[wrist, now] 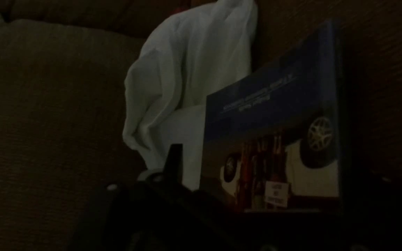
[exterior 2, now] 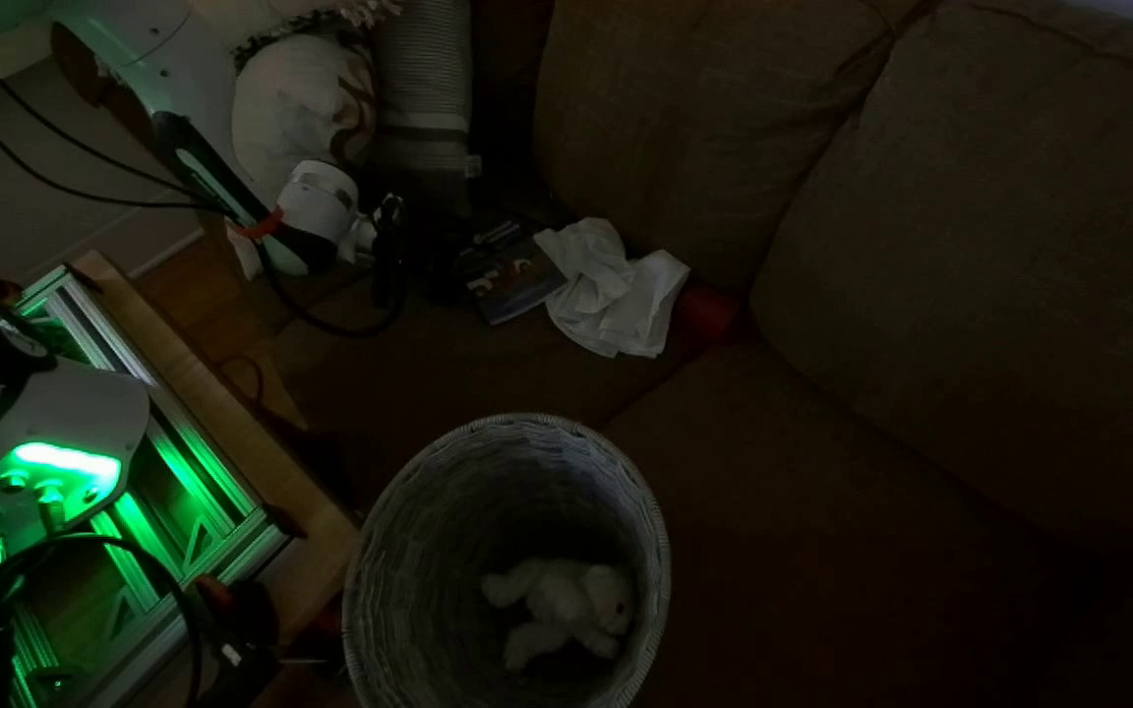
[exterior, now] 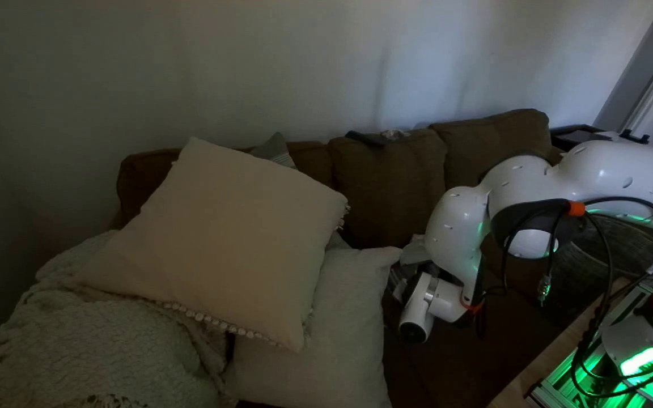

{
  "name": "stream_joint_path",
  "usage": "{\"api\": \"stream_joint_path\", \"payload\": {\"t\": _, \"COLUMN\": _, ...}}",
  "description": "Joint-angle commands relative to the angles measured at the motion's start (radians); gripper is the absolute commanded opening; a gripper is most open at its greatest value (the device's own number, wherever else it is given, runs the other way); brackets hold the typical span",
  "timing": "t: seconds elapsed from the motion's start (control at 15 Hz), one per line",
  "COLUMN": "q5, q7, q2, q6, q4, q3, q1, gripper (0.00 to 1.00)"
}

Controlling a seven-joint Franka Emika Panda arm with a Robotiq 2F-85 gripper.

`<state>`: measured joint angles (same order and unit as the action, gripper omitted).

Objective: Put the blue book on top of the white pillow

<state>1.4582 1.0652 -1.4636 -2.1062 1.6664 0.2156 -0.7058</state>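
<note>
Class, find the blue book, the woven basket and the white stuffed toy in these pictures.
Blue book (wrist: pixel 271 122): wrist view, near the middle of its cover.
Woven basket (exterior 2: pixel 417 556): in an exterior view, on its inner wall.
White stuffed toy (exterior 2: pixel 565 600): in an exterior view, on its body.

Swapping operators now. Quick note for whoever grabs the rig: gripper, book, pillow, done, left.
Gripper: close to the blue book; fully open. One finger shows clearly in the wrist view, left of the book's edge.
Book: by the sofa seat, next to the white cloth; not gripped or lifted yet.
Pillows: large pale pillow overlapping a lower pale pillow; confirm which is meant.
Done: gripper at the book; book not on either pillow.
Left: grip, lift, place on pillow.
</note>
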Motion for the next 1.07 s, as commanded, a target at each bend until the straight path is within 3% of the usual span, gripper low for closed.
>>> {"api": "stream_joint_path", "payload": {"t": 0.0, "q5": 0.273, "q7": 0.21, "q2": -0.023, "q6": 0.043, "q4": 0.0, "q3": 0.011, "q1": 0.051, "gripper": 0.72}}
{"api": "stream_joint_path", "payload": {"t": 0.27, "q5": 0.527, "q7": 0.333, "q2": 0.027, "q6": 0.104, "q4": 0.028, "q3": -0.088, "q1": 0.19, "gripper": 0.42}}
{"api": "stream_joint_path", "payload": {"t": 0.6, "q5": 0.707, "q7": 0.299, "q2": 0.074, "q6": 0.129, "q4": 0.059, "q3": -0.242, "q1": 0.33, "gripper": 0.05}}
{"api": "stream_joint_path", "payload": {"t": 0.67, "q5": 0.714, "q7": 0.279, "q2": 0.086, "q6": 0.136, "q4": 0.065, "q3": -0.27, "q1": 0.345, "gripper": 0.0}}
{"api": "stream_joint_path", "payload": {"t": 1.0, "q5": 0.603, "q7": 0.128, "q2": 0.166, "q6": 0.264, "q4": 0.134, "q3": -0.389, "q1": 0.368, "gripper": 0.03}}
